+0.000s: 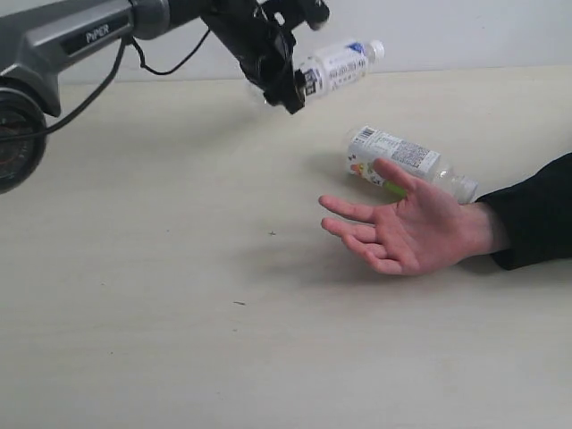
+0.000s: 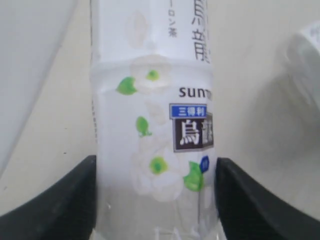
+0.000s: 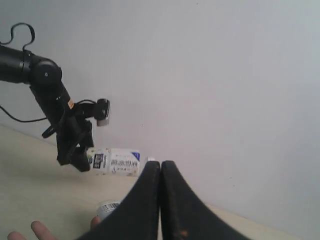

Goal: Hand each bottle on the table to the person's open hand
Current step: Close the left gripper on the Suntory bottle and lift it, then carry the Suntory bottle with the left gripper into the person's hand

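The left gripper (image 1: 293, 88) is clamped around the lower end of a white-labelled bottle (image 1: 341, 63), holding it tilted in the air above the table (image 1: 134, 313). A second bottle (image 1: 404, 161) (green-lime label) lies on its side just behind the person's open hand (image 1: 420, 228). The right gripper (image 3: 160, 168) is closed, holding nothing.

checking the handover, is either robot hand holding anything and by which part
The left hand holds the clear plastic white-capped bottle by its lower body near the base. The right hand is shut on nothing.
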`<action>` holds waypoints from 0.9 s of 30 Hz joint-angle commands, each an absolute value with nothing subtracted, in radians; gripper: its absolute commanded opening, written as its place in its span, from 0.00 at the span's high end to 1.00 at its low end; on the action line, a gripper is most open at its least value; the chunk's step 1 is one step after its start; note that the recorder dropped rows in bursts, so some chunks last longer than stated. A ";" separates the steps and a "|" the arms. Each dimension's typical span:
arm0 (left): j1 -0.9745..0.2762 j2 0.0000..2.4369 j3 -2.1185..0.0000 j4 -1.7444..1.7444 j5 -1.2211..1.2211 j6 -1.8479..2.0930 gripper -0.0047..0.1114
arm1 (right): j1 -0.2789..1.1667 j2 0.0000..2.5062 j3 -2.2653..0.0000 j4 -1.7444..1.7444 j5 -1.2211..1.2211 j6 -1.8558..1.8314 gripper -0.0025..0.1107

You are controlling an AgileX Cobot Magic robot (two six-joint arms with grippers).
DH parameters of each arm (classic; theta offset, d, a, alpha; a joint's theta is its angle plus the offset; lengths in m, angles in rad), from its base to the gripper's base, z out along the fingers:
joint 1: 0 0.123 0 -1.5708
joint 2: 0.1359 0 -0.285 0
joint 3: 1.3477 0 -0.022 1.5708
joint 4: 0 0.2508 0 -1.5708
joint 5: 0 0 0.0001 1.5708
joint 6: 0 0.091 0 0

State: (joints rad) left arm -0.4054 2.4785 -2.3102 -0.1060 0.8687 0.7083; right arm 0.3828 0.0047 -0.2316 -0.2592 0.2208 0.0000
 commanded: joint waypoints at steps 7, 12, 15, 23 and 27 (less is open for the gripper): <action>-0.409 2.332 -2.315 -0.049 0.969 0.156 0.96 | 0.384 0.000 -0.228 -0.262 0.219 0.000 0.98; -0.439 2.300 -2.315 -0.035 1.146 0.046 0.96 | 0.384 0.000 -0.228 -0.262 0.219 0.000 0.98; -0.481 2.260 -2.287 0.056 1.180 -0.047 0.96 | 0.384 0.000 -0.228 -0.262 0.219 0.000 0.98; -0.660 2.108 -2.033 0.274 1.036 -0.355 0.96 | 0.384 0.000 -0.228 -0.262 0.219 0.000 0.98; -0.754 2.012 -1.813 0.321 0.859 -0.581 0.96 | 0.384 0.000 -0.228 -0.262 0.219 0.000 0.98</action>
State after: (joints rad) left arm -0.7149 2.0640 -1.9122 0.2869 0.9634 -0.4544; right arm 0.3828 0.0047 -0.2316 -0.2592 0.2208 0.0000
